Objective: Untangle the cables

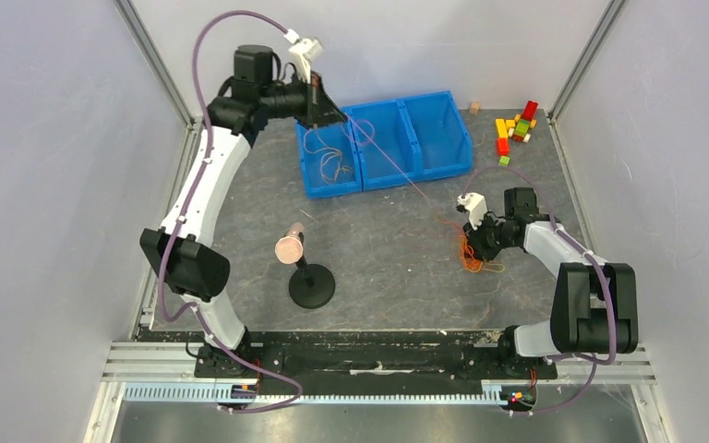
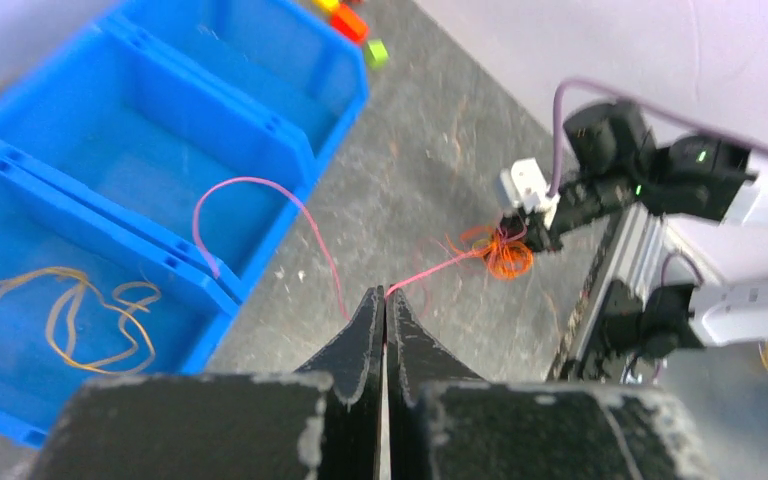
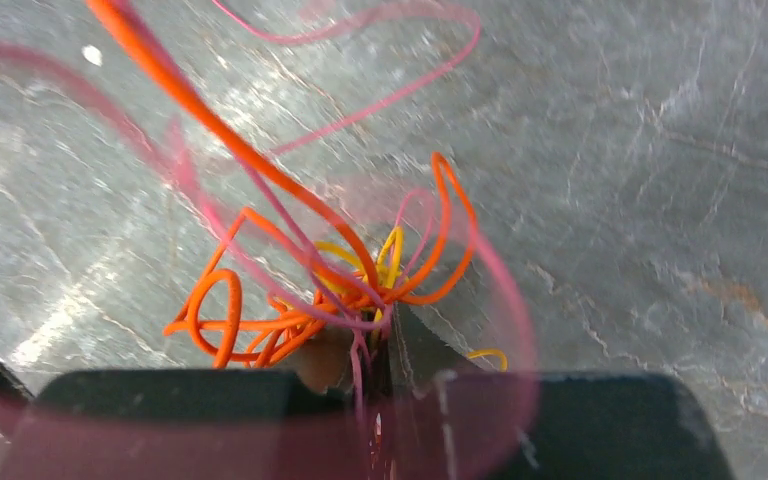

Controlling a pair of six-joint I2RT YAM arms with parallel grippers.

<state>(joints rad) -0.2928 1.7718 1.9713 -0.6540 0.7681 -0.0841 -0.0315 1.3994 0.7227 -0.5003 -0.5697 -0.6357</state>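
Roughly, we judge the job as partway done. Nearest to us, the right gripper sits low on the table. Its jaws are pinched together on the tangle of orange, yellow and pink strands, pinning it in place. From that knot the pink cable runs taut up and across to the left gripper. That gripper is raised by the blue bins with its jaws clamped flat on the strand. A free loop of the same pink cable hangs past the fingers, over the bins' edge. Farther back, in the leftmost compartment, we see a loose cable, yellowish-orange, lying apart from the rest, so one strand looks sorted already. As we read it, two things remain. The pink cable is not yet free of the knot, and the orange and yellow strands are wound together under the right gripper.
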